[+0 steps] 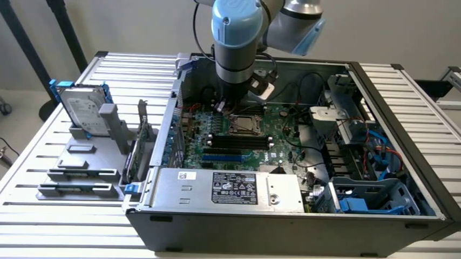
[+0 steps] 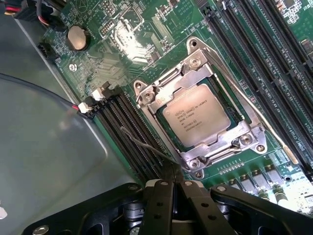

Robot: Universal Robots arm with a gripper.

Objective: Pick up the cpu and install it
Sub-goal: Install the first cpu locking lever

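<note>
exterior view: arm reaching down into the open computer case [image 1: 374, 178] on the slatted bench [image 1: 43, 162], gripper [image 1: 232, 106] low over the motherboard [image 1: 238, 145], just beside the cpu socket [image 1: 245, 124]; hard drive [image 1: 81, 110] upright in its stand at the exterior view's left. wrist view: cpu [image 2: 198, 119] lying flat inside the socket frame [image 2: 244, 139], seated by the look of it; gripper [image 2: 172, 188] with fingers together, empty, just beside the socket corner. placing apparently done; socket frame not seen closed over the chip.

Ext high/wide; wrist close, shared cpu [image 2: 200, 119]
</note>
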